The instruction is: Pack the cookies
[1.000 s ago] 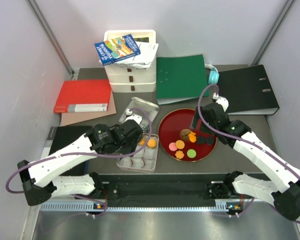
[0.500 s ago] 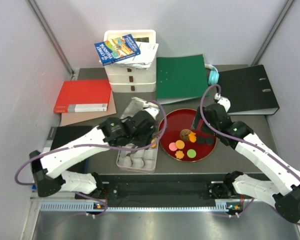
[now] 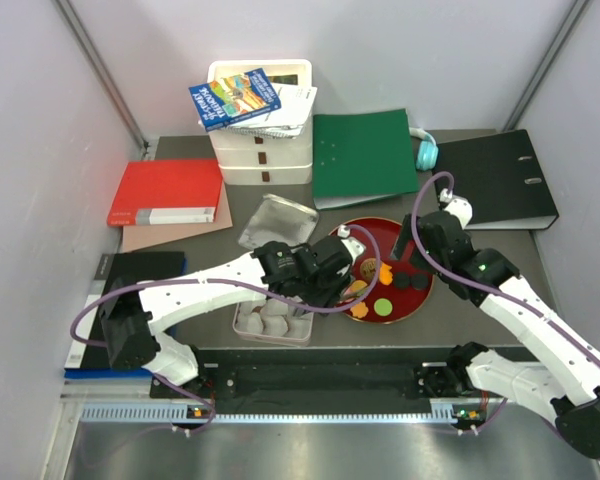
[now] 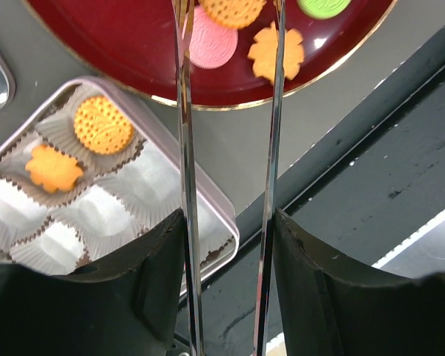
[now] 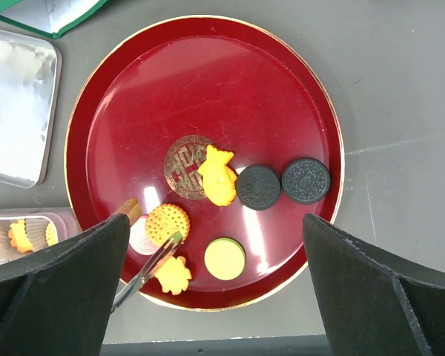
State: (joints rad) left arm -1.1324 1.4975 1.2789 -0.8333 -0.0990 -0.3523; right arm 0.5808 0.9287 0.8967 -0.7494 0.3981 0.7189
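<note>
The cookies lie on a red plate (image 5: 208,22): a round orange one (image 5: 167,221), a pink one (image 5: 141,237), an orange flower (image 5: 173,274), a green one (image 5: 225,258), an orange fish-like one (image 5: 221,176) and two black ones (image 5: 258,187). Two more orange cookies (image 4: 102,124) sit in paper cups of the tin (image 4: 230,230). My left gripper (image 3: 342,272) holds metal tongs (image 4: 182,148). Their tips (image 5: 159,259) straddle the round orange cookie at the plate's near left. My right gripper (image 5: 216,222) hangs open above the plate, holding nothing.
The tin's lid (image 3: 278,220) lies behind the tin (image 3: 273,322). A green folder (image 3: 365,158), a black binder (image 3: 500,180), white stacked boxes (image 3: 262,150) and a red book (image 3: 165,192) line the back. The black rail (image 3: 320,380) runs along the table's near edge.
My left arm has swung right from over the tin to the plate, carrying the tongs with it. The right arm has shifted only slightly.
</note>
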